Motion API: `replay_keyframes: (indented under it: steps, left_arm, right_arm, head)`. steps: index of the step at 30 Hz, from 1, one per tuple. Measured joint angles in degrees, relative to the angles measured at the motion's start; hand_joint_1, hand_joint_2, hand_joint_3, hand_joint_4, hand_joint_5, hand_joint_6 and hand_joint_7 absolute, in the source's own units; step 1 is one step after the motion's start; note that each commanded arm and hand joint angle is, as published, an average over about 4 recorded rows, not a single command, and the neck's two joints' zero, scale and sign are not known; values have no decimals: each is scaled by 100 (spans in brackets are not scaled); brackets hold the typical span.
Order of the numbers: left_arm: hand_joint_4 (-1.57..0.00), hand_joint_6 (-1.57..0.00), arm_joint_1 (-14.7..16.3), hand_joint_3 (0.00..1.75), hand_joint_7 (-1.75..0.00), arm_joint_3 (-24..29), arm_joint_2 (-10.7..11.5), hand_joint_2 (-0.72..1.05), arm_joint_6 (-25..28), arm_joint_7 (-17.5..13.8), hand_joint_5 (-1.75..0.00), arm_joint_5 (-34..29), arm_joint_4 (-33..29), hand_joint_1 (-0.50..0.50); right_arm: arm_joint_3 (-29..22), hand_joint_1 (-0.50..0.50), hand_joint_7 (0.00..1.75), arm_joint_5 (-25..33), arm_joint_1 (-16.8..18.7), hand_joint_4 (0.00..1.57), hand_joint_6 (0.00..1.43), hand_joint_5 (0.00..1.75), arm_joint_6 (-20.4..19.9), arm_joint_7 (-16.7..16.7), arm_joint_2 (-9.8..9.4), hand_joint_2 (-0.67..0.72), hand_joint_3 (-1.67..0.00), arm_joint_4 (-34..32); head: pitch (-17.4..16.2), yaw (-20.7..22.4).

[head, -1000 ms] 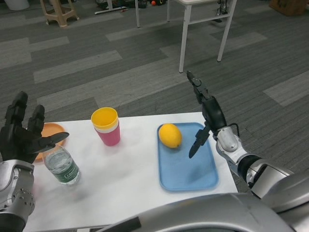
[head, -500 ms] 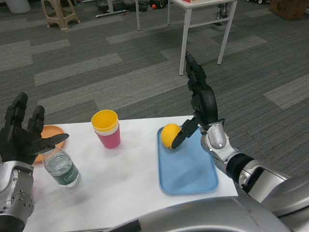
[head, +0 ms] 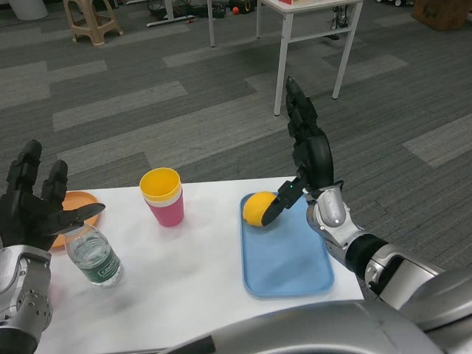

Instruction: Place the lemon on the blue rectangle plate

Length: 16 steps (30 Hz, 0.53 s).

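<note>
Nearest, at the left edge: black many-fingered left hand (head: 33, 210) raised above the white surface (head: 192, 265), fingers spread apart, nothing in it. Just beside it, lower and to the right: clear plastic water bottle (head: 94, 254) with a green-and-white label, standing upright near the surface's left end. Partly hidden behind the left hand: flat orange round plate (head: 77, 203), close to the surface's far left corner.

Toward the right: flat blue rectangular plastic plate (head: 291, 254), lying along the surface's right side, long edge running near to far. At its far left corner: yellow oval lemon (head: 258, 209), resting on the plate. Above the plate's far end: black many-fingered right hand (head: 310, 166) held upright, fingers extended upward and close together, gripping nothing; thumb pointing down and left, its tip overlapping the lemon's right side. Contact between thumb and lemon: cannot tell. Silver right forearm running back toward the lower right.

Mid-surface, between bottle and plate, nearer the far edge: pink plastic cup (head: 165, 203) with a yellow plastic cup (head: 160, 182) nested in it, upright, well apart from the lemon.

Beyond the surface: grey carpeted floor (head: 147, 103) with lighter stripes. Farther off: white table legs (head: 284, 59) at upper centre, tan plastic stool (head: 90, 18) at upper left.
</note>
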Motion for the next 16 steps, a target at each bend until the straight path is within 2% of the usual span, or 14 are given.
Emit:
replay_keyframes:
  steps: [16]
  left_arm:
    - [0,0,0,9,-21,0,0,16,-1,0,-21,0,-8,-46]
  right_arm:
    - [2,-38,0,0,1,0,0,0,0,0,0,64,0,0]
  head:
    - [16,-22]
